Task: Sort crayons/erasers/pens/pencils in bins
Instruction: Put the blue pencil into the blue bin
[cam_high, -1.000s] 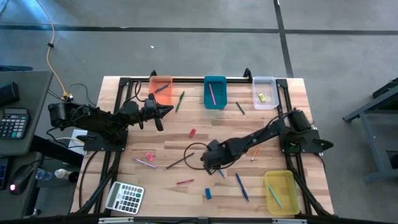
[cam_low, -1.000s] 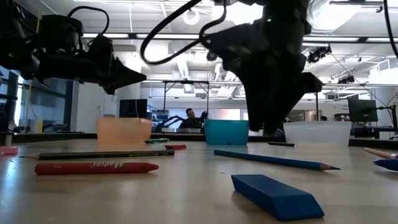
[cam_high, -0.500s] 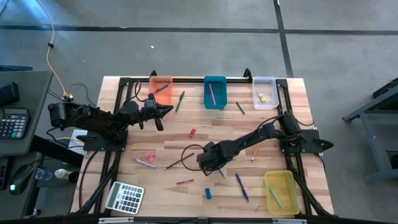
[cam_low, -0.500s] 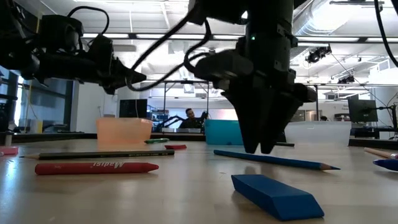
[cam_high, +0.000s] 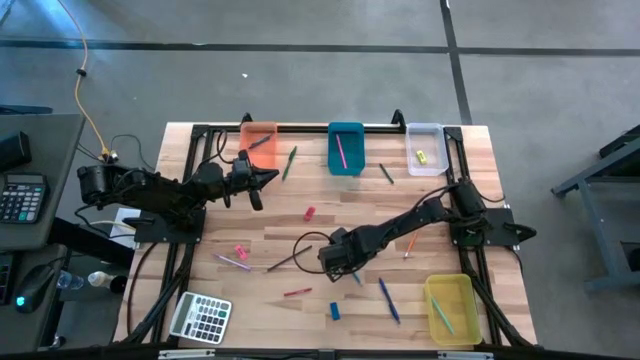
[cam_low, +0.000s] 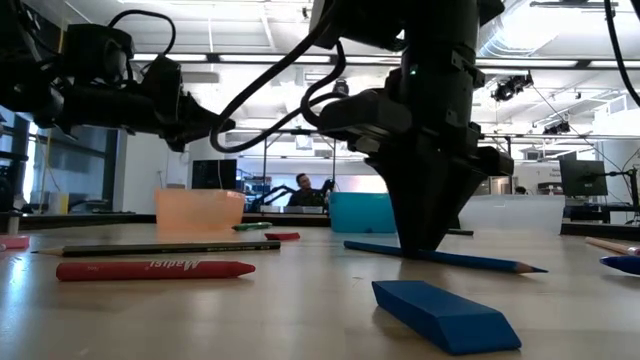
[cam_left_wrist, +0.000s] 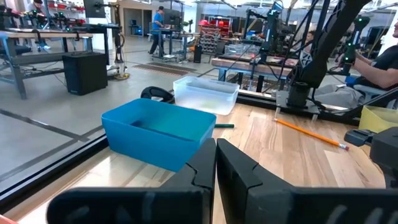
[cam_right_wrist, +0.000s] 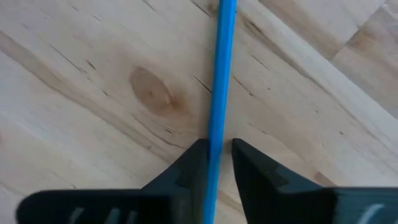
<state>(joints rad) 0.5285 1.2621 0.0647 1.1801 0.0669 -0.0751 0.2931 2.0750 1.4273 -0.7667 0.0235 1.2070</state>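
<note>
Bins, four counted on the wooden table (cam_high: 300, 225): orange bin (cam_high: 259, 142), teal bin (cam_high: 346, 147) and clear bin (cam_high: 425, 148) ranged along the far edge; yellow bin (cam_high: 451, 308) at the near right corner. One pink stick is seen in the teal bin, one small yellow piece in the clear bin, one stick in the orange bin, one green stick in the yellow bin.

Loose sticks: blue pencil (cam_right_wrist: 221, 74), one, lying on the boards near the table's middle; a second blue stick (cam_high: 388, 299) just beside the yellow bin; red crayon (cam_low: 155, 269), one; dark pencil (cam_low: 160, 248), one; orange pencil (cam_left_wrist: 309, 133), one; green stick (cam_high: 289, 162) between the orange and teal bins.

Erasers: blue eraser (cam_low: 445, 315), one, near the front edge; pink erasers (cam_high: 241, 252), two, left of middle.

Right gripper (cam_right_wrist: 214, 165): lowered onto the blue pencil, fingers set closely either side of the shaft, at or nearly at contact.

Left gripper (cam_left_wrist: 214, 163): held above the table just beside the orange bin, fingers pressed together, nothing held.

Calculator (cam_high: 201, 317): one, at the near left corner.
</note>
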